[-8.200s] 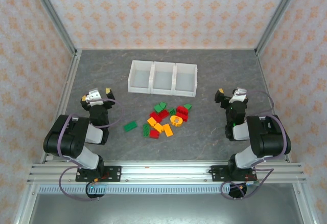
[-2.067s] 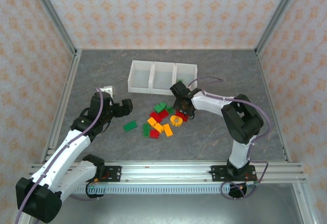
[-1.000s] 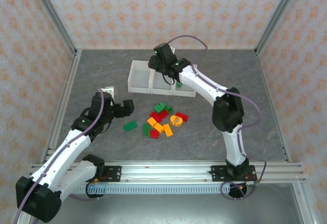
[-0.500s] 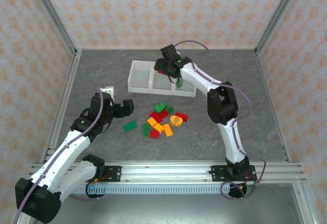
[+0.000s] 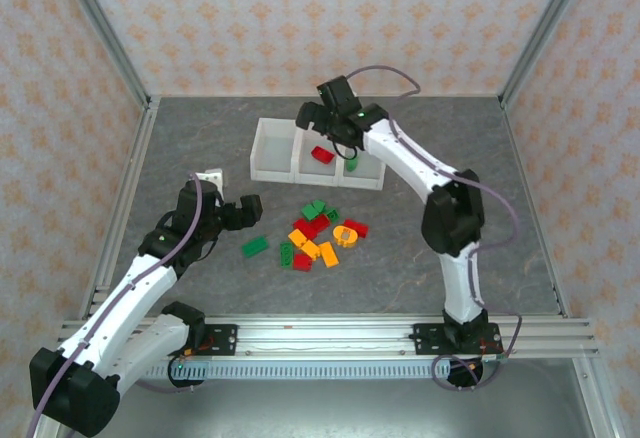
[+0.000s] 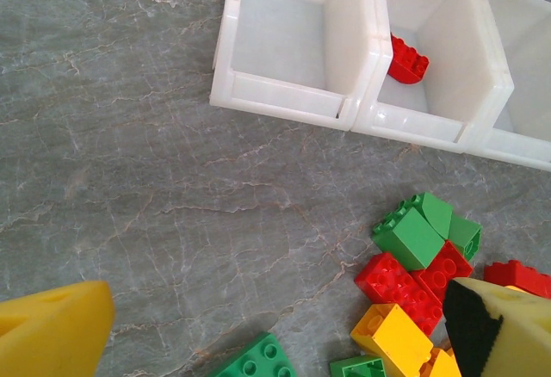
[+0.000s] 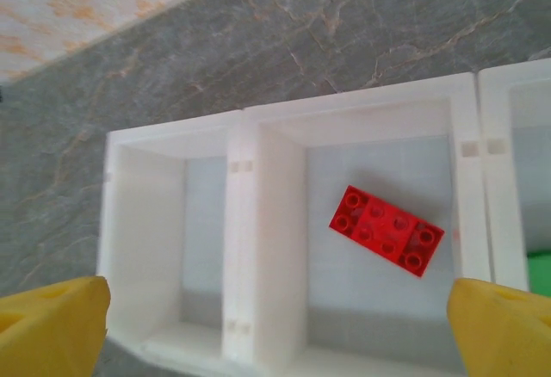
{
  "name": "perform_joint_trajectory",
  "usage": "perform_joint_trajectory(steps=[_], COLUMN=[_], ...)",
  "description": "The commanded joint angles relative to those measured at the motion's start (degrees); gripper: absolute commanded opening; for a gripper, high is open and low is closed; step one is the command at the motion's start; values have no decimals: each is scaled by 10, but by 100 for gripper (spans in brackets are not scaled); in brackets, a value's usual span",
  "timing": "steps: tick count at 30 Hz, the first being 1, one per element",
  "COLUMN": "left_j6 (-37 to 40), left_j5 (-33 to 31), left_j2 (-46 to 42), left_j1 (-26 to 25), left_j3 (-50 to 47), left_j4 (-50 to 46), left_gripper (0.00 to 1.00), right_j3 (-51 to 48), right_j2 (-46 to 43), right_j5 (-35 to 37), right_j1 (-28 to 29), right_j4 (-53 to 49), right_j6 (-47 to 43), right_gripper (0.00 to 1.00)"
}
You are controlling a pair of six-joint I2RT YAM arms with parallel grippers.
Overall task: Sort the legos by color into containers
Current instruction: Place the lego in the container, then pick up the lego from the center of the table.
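Dropped from my released right hand (image 7: 277, 325), a red plastic brick (image 7: 386, 231) lies in the middle white bin (image 6: 419, 126); pile (image 5: 320, 233) remains unsorted.

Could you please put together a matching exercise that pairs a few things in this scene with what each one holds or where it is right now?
Things:
1. middle bin
2. right bin
3. orange ring
4. right gripper

States:
A. in the pile on the table
B. holds a red brick
C. open, above the containers
D. holds a green brick

Pairs: 1-B; 2-D; 3-A; 4-C
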Motion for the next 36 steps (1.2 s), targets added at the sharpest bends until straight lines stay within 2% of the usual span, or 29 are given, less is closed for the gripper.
perform_joint_trajectory(steps=[1,3,6,15,21,36], left_j6=[0,0,-1,-2,-6,-2], left_j5=[2,1,3,15,-4,1], left_j2=[0,-1,-1,-15,-37,-36], left_j1=[-3,-3,-3,-13,-43,-43], left_j3=[-1,0,0,0,-2,-3], left_j4=[5,5,5,6,6,7], left_gripper=[99,99,99,99,99,99], right_j3=[-95,-189,-281,-436,-478,-456], right_j2=[-107,-167,-229,-299,-286,-184], right_j5=[53,64,62,42,32,25], right_j1=[18,24,25,31,34,63], right_j4=[-13,11,7,-23,-20,-17], right_j6=[29,53,80,118,124,136], right_gripper=[100,100,100,100,100,100])
